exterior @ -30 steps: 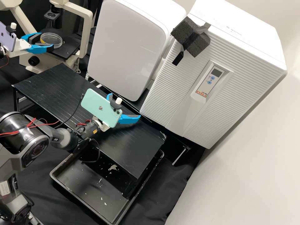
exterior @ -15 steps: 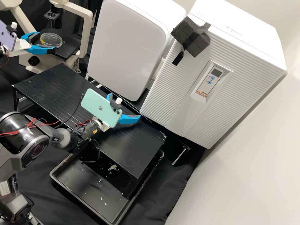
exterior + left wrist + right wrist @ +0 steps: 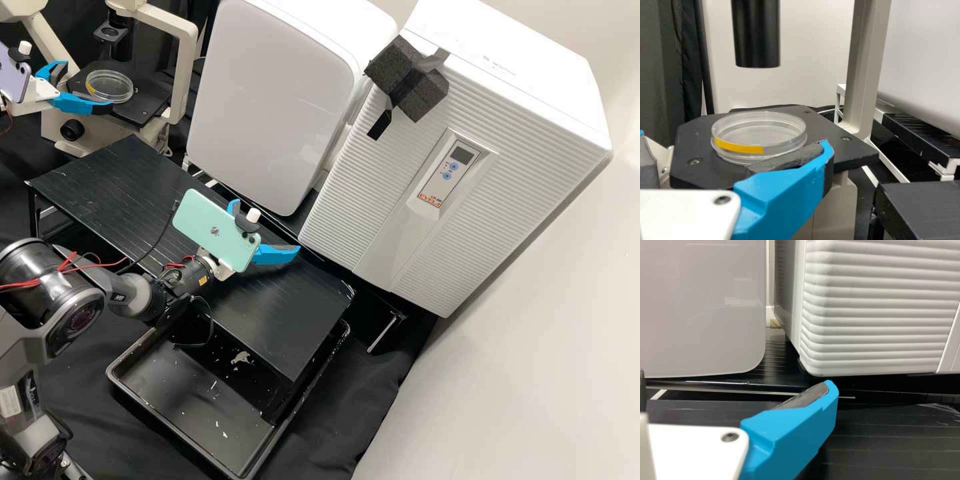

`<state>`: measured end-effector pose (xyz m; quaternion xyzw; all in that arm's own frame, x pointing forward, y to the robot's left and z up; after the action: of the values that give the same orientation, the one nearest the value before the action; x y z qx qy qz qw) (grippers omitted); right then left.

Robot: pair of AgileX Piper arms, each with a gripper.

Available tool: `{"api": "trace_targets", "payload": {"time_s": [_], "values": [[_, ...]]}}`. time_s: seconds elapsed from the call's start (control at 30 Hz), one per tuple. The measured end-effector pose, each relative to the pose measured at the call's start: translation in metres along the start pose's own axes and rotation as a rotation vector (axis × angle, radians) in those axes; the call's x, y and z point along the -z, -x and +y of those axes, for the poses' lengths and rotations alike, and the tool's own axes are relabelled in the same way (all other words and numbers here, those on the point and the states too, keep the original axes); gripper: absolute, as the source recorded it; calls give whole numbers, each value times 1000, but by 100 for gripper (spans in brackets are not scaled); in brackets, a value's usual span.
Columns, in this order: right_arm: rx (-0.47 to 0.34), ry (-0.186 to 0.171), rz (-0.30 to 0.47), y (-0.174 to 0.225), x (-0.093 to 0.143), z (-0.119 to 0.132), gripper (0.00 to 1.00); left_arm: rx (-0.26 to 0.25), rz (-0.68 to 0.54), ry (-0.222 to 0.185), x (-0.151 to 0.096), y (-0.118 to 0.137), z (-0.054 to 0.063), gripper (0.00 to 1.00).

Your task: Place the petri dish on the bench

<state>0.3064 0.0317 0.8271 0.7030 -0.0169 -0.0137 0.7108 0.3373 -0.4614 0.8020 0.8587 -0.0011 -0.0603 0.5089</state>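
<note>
In the high view, my left gripper point(image 3: 89, 87) stands open at the near side of the clear petri dish point(image 3: 110, 87), which lies flat on the microscope's black stage point(image 3: 142, 107). The left wrist view shows the dish point(image 3: 760, 136) with yellow tape on its side wall, in front of my open left gripper point(image 3: 735, 149); one finger overlaps its near edge, and contact cannot be told. My right gripper point(image 3: 267, 228) is open and holds nothing above the black bench point(image 3: 100, 180). Its fingers stand wide apart in the right wrist view, where the right gripper point(image 3: 737, 386) faces white housings.
The microscope's pale frame point(image 3: 181, 73) rises beside the stage, with a black cylinder point(image 3: 756, 35) overhead. Two large white appliances point(image 3: 273, 100) stand behind the bench. A black tray point(image 3: 173, 413) with pale scraps lies below the bench's near edge.
My left gripper has drawn back from around the dish, toward the high view's left, and its fingers look wider apart. The dish stays on the stage; the right arm has kept still.
</note>
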Motion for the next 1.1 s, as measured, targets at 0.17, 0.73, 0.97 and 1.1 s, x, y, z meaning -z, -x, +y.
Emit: {"api": "trace_targets", "payload": {"time_s": [0.17, 0.73, 0.97, 1.1], "values": [[0, 0, 0, 0, 0, 0, 100, -4, 4, -4, 0, -2, 7, 100], [0, 0, 0, 0, 0, 0, 100, -4, 1, -10, -3, -13, 9, 100], [0, 0, 0, 0, 0, 0, 100, 18, 4, -23, -7, -18, 5, 100], [0, 0, 0, 0, 0, 0, 100, 21, 18, -14, -5, -19, 4, 100]]}}
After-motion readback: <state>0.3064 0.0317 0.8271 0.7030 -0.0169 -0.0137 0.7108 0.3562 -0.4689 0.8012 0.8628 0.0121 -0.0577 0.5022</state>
